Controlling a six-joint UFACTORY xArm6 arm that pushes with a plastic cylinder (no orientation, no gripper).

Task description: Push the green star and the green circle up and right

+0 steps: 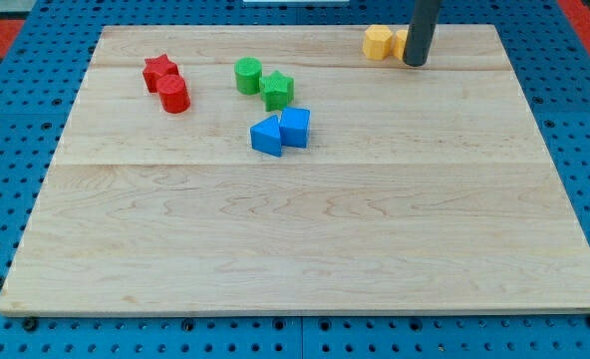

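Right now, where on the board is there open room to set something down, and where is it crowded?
The whole lower half, below the blue blocks, is bare, as is the right side under my tip. The top left is crowded: red star, red cylinder, green circle, green star. Yellow blocks sit beside my tip.

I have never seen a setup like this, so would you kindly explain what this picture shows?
This single camera view looks down on a wooden board. The dark rod is the end of a robot arm; it has no gripper and holds nothing, only pushing blocks with my tip. My tip is at the view's top right, beside two yellow blocks. Farther left lie the green circle touching the green star, two blue blocks below them, and a red star with a red cylinder.
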